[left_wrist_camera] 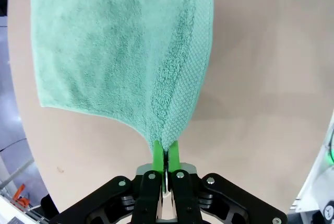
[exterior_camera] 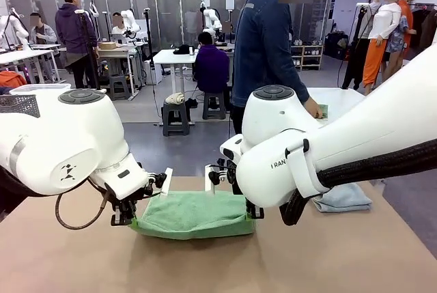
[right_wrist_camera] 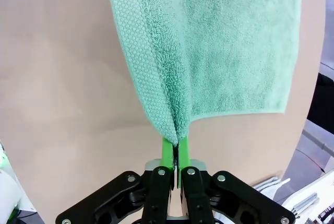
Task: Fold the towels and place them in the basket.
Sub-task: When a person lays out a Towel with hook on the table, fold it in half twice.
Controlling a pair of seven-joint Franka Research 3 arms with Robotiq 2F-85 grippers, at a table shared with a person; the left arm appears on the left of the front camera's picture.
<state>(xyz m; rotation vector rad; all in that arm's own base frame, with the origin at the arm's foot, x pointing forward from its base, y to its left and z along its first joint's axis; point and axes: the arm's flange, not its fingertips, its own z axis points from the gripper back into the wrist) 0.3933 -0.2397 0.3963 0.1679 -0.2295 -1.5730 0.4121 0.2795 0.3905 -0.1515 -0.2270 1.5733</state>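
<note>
The mint green towel (exterior_camera: 194,214) lies across the middle of the tan table (exterior_camera: 341,259), nearer its far edge than its near one. Each arm holds one end of it.

The left gripper (exterior_camera: 126,214) is at the towel's left end. In the left wrist view, its green pads (left_wrist_camera: 158,153) are pressed together on a corner of the cloth (left_wrist_camera: 120,41). From there the towel spreads away over the table top, its waffle-textured border running up one side.

The right gripper (exterior_camera: 251,210) is at the towel's right end. In the right wrist view it (right_wrist_camera: 174,148) pinches the matching corner in the same narrow grip, and the terry (right_wrist_camera: 229,41) fans out from the pinch. Along its near edge the towel looks thick, as if doubled.

The pale blue-grey towel (exterior_camera: 341,197) lies bunched toward the table's right edge, partly hidden behind the right arm and well apart from the green one.

A dark grey latticed basket (exterior_camera: 17,105) shows at the far left, behind the left arm's large joint.

A person in a dark blue jacket (exterior_camera: 263,40) stands at the far side.
</note>
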